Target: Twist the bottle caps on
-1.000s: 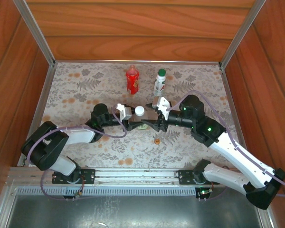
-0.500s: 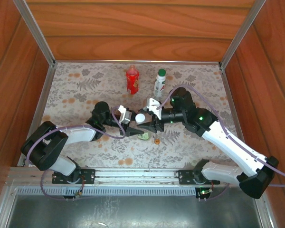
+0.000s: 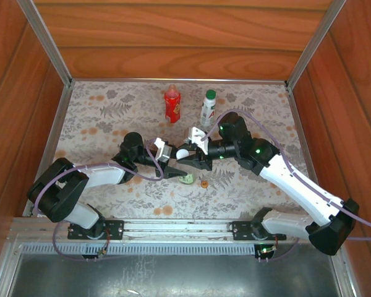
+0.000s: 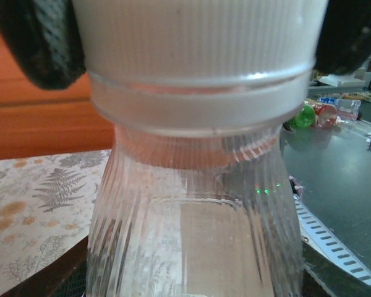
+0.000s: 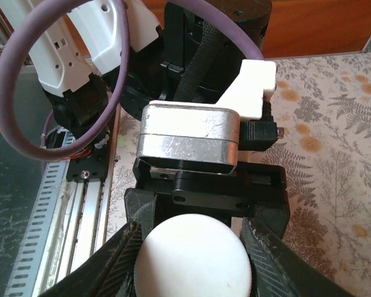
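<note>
The clear bottle (image 4: pixel 191 235) is held upright between the arms, with its pale green label (image 3: pixel 187 179) showing below the jaws. My left gripper (image 3: pixel 172 168) is shut on its body. A white cap (image 5: pixel 195 257) sits on the neck (image 4: pixel 198 108). My right gripper (image 3: pixel 184 154) is shut on that cap, with one finger (image 5: pixel 120 263) on each side of it. Standing at the back are the red bottle (image 3: pixel 172 104) and the white bottle (image 3: pixel 206 112), which wears a green cap (image 3: pixel 210 94). An orange-red cap (image 3: pixel 204 183) lies on the table just right of the clear bottle.
A floral cloth (image 3: pixel 99 124) covers the table, with wooden walls on three sides and a metal rail (image 3: pixel 173 229) along the near edge. The left gripper's metal body (image 5: pixel 188 145) sits close in front of the right wrist.
My right arm shifted slightly left and down at the clear bottle, and its jaws closed round the white cap. The left gripper kept its hold.
</note>
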Controlling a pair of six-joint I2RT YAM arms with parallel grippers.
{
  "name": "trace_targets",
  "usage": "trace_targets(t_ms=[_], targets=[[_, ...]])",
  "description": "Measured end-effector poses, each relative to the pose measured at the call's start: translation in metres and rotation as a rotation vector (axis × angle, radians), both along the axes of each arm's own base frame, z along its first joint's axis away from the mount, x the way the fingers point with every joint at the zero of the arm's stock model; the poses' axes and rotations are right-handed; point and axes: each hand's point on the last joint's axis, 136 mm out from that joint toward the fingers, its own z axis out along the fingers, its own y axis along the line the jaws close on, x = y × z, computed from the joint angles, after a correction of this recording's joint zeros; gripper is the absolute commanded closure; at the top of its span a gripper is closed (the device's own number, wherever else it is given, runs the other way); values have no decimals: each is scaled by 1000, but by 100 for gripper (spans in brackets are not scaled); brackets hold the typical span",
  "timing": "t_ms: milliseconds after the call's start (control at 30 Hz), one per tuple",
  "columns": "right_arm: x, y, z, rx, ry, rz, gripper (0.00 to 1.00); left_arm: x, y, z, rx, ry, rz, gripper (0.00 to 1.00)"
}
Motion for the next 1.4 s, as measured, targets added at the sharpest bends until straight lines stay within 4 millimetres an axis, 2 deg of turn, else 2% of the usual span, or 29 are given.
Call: trace_targets(t_ms=[67, 167, 267, 433, 633, 800, 867, 967, 1067, 1267, 1400], targets=[[1, 0, 0, -3, 3, -7, 74, 1, 0, -1, 2, 0, 8, 42], [7, -1, -2, -13, 2, -47, 95, 7, -2, -1, 2, -7, 43, 42], [28, -3, -6, -44, -7, -161, 89, 28, -5, -4, 12, -15, 166, 42], [66, -3, -19, -94, -30, -362, 89, 71, -6, -16, 44, -32, 410, 42], [90, -10, -30, -123, -35, -579, 90, 93, -3, -24, 80, -62, 556, 42], [104, -10, -42, -140, 14, -703, 84, 105, -1, -37, 126, -57, 624, 42], [104, -9, -42, -133, 13, -699, 76, 105, -1, -38, 130, -64, 627, 42], [96, -12, -35, -90, -25, -657, 54, 101, -2, -33, 111, -85, 608, 41], [77, -19, -26, -30, -67, -575, 39, 88, -1, -25, 80, -109, 550, 40], [44, -37, 13, 76, -184, -441, 34, 68, 6, -26, 68, -99, 437, 40], [33, -37, 26, 88, -197, -386, 35, 57, 4, -25, 60, -97, 370, 40]])
